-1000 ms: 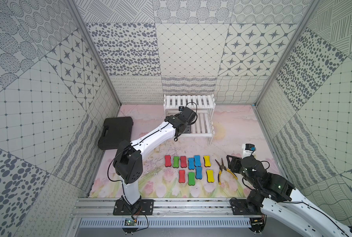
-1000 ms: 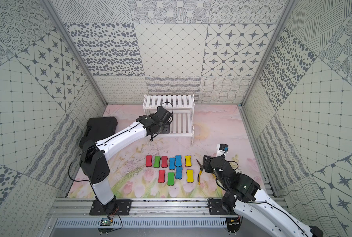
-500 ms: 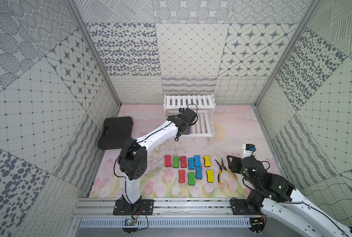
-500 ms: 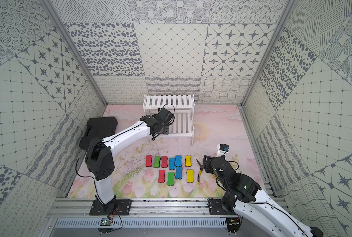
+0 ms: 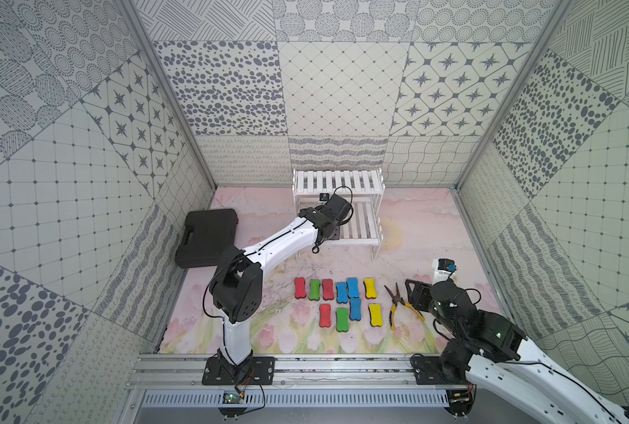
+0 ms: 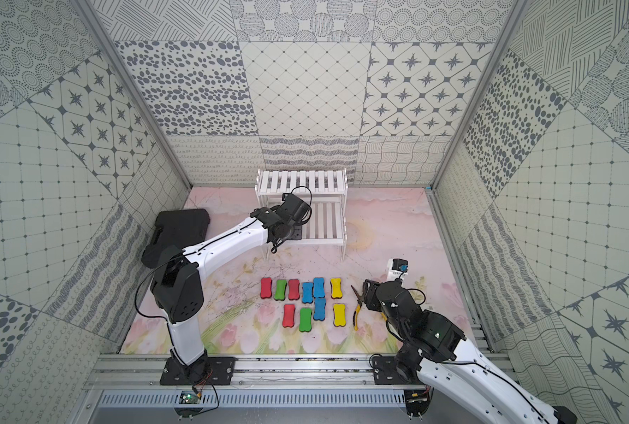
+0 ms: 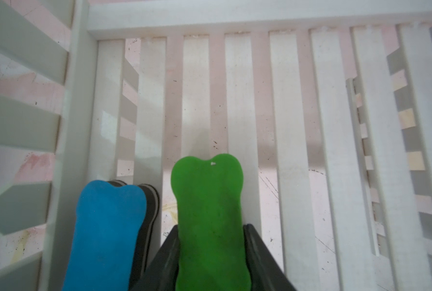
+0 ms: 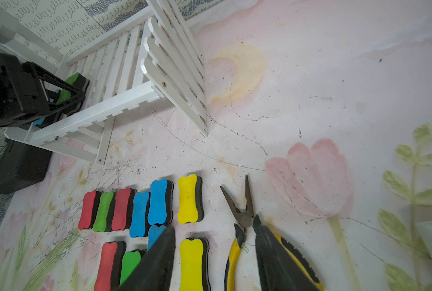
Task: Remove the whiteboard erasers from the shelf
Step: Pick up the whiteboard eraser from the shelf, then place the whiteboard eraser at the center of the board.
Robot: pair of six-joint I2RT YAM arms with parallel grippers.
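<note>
Your left hand (image 7: 211,228) has just closed. Its jaws stood spread a moment ago and now press on both long sides of the green eraser (image 7: 208,196), which lies on the lower tier of the shelf (image 7: 295,121). Both top views also show the arm a little lower over that tier. The eraser looks to be lying flat on the slats, so I judge the grip made and the lift not yet begun.

Just beside it, toward the side rail, sits a blue eraser (image 7: 109,226), near the hand but apart from it. Mind it as you draw out, since a jaw could drag it along.

Ten erasers (image 5: 342,301) lie in two rows on the table (image 5: 434,227) in front of the shelf, and the upper tier looks bare. These two appear to be the last.

Your right hand (image 8: 212,224) has not stirred. It hovers low over the table with its fingers spread, beside the pliers (image 8: 245,216), holding nothing.
</note>
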